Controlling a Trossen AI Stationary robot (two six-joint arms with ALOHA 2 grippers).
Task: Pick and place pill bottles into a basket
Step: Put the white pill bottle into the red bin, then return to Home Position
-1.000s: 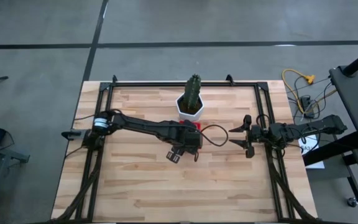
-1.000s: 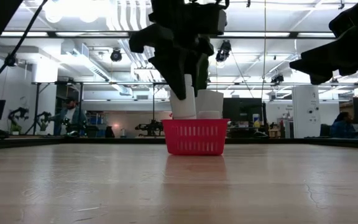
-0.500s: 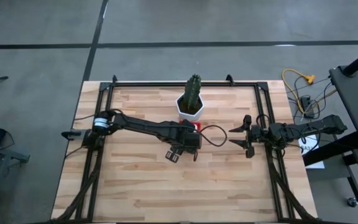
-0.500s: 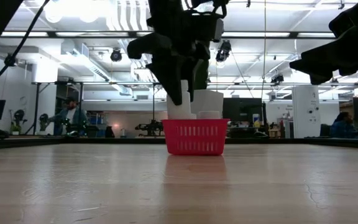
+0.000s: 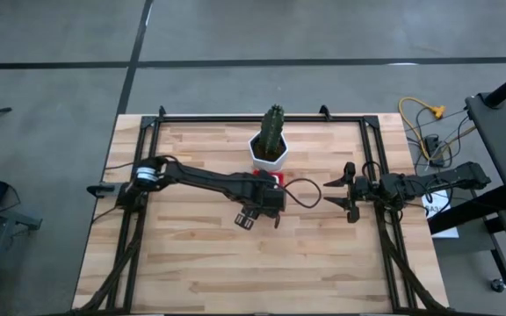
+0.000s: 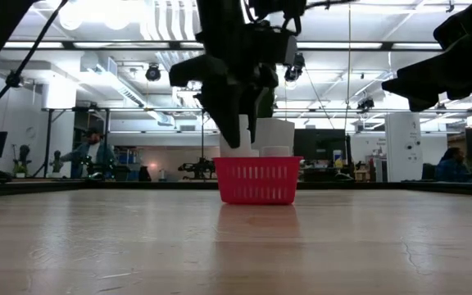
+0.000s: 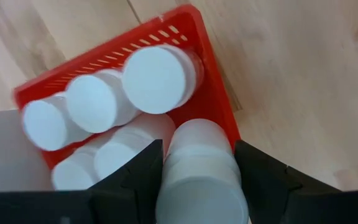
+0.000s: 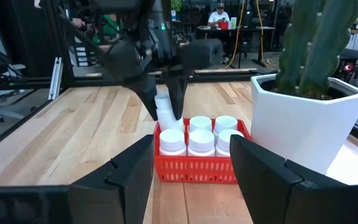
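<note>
Pill bottles [image 7: 157, 78]: six; five in basket [image 7: 211, 93], one gripped by left end effector [image 7: 199, 163].
Right end effector [image 8: 191, 163]: open, near surface's right edge.

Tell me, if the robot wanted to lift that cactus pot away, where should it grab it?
Probably the white pot's rim or flat walls, not the spiny cactus. It should come from the open table side: the red basket stands close against the other side, and the pot's straight faces suit two fingers.
</note>
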